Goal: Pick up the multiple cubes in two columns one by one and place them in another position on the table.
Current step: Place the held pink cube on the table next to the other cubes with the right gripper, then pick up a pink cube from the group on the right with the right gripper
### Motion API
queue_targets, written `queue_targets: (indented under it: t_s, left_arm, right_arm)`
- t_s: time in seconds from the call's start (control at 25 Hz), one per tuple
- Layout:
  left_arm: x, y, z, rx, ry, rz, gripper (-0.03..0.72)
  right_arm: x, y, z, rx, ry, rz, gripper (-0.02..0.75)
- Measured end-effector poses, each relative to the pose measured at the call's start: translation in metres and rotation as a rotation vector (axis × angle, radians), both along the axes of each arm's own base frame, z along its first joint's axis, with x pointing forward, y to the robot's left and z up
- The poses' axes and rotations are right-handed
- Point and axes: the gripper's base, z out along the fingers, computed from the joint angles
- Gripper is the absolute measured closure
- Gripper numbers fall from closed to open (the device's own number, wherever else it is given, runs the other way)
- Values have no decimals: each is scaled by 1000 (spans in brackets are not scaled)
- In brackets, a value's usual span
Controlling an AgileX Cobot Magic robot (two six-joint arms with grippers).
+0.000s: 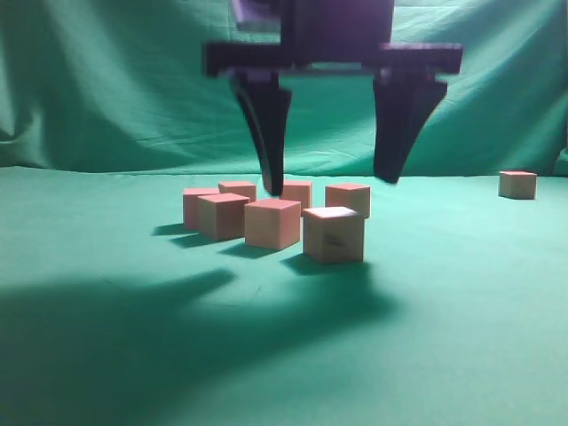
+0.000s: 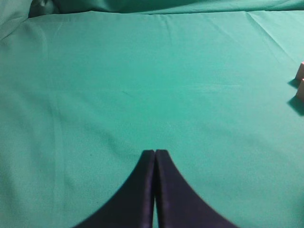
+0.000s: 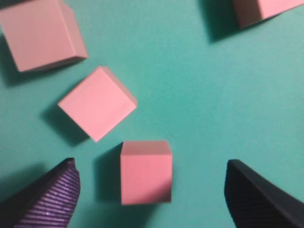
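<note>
Several cubes stand in a loose cluster on the green table point(image 1: 106, 355), the nearest being one cube point(image 1: 334, 233). One lone cube point(image 1: 517, 184) sits far right. My right gripper point(image 1: 330, 182) hangs open and empty just above the cluster's front. In the right wrist view its jaws point(image 3: 149, 173) straddle one pink-topped cube point(image 3: 145, 172) without touching it. A turned cube point(image 3: 97, 103) and another cube point(image 3: 42, 33) lie beyond. My left gripper point(image 2: 155, 152) is shut and empty over bare cloth, and two cube edges point(image 2: 300, 90) show at the right border.
The draped green backdrop point(image 1: 106, 80) rises behind the table. A fourth cube point(image 3: 266, 9) sits at the top right of the right wrist view. A broad arm shadow point(image 1: 133, 337) covers the front left cloth.
</note>
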Motion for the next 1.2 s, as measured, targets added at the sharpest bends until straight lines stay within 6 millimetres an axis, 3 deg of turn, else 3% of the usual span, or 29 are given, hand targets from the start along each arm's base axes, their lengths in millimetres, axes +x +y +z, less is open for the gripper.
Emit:
queue_targets:
  t_s: [0.2, 0.36, 0.56, 0.72, 0.88, 0.96, 1.2]
  left_arm:
    - [0, 0, 0, 0, 0, 0, 688]
    - [0, 0, 0, 0, 0, 0, 688]
    - [0, 0, 0, 0, 0, 0, 688]
    - [0, 0, 0, 0, 0, 0, 688]
    - [0, 0, 0, 0, 0, 0, 688]
    - [0, 0, 0, 0, 0, 0, 688]
    - [0, 0, 0, 0, 0, 0, 688]
  right_arm:
    - [-4, -5, 42, 60, -61, -7, 189]
    - [-14, -16, 91, 122, -149, -9, 189]
    - [-30, -52, 143, 37, -276, -16, 189]
    - [-33, -90, 172, -14, -359, -91, 189]
    - [-22, -138, 188, -43, -403, -224, 189]
    - [-12, -166, 189, -71, -403, -305, 149]
    - [2, -229, 186, -108, -360, -491, 164]
